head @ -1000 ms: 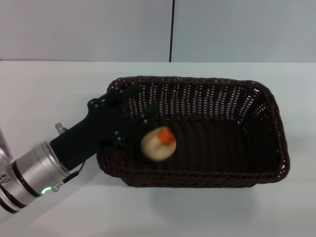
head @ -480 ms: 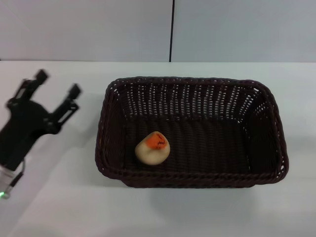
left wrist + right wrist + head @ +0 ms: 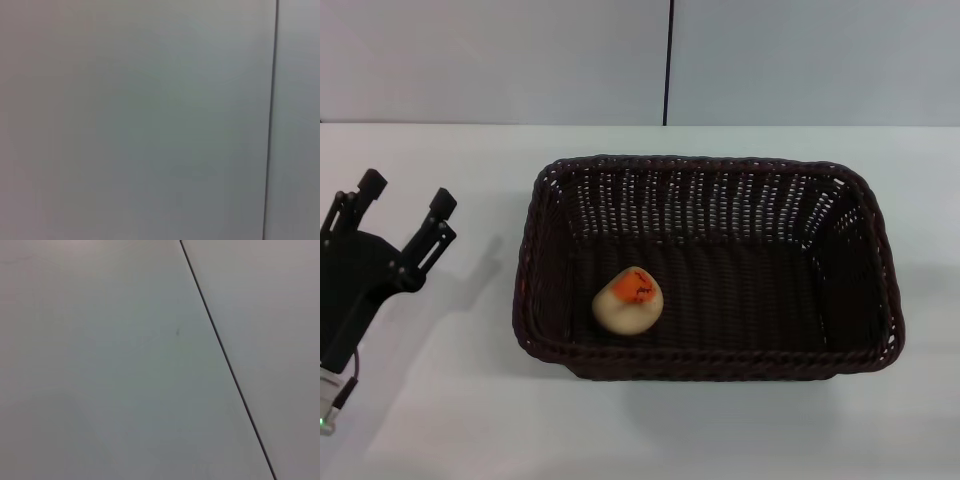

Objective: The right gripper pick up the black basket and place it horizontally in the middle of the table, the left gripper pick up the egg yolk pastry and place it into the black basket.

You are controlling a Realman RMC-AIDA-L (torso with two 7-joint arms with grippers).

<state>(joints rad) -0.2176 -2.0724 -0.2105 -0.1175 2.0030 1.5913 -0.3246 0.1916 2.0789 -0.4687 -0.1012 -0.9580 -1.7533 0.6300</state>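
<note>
Dark woven wicker makes up the black basket (image 3: 705,265), which is seen lying lengthwise across the centre of the head view on the white desk (image 3: 650,430), with the egg yolk pastry (image 3: 629,299) resting inside on its floor toward the lower left corner, orange patch up. The left gripper (image 3: 402,210) is seen at the left edge of the frame, well apart from the basket, its jaws spread and holding nothing. The right gripper is not in view, and both wrist views show only a plain pale surface crossed by a thin dark line. Both placements are judged complete, so the step in hand is taken to be the retreat: the arm would best be drawn away to the left, kept clear of the braided rim so that neither basket nor pastry is disturbed.
</note>
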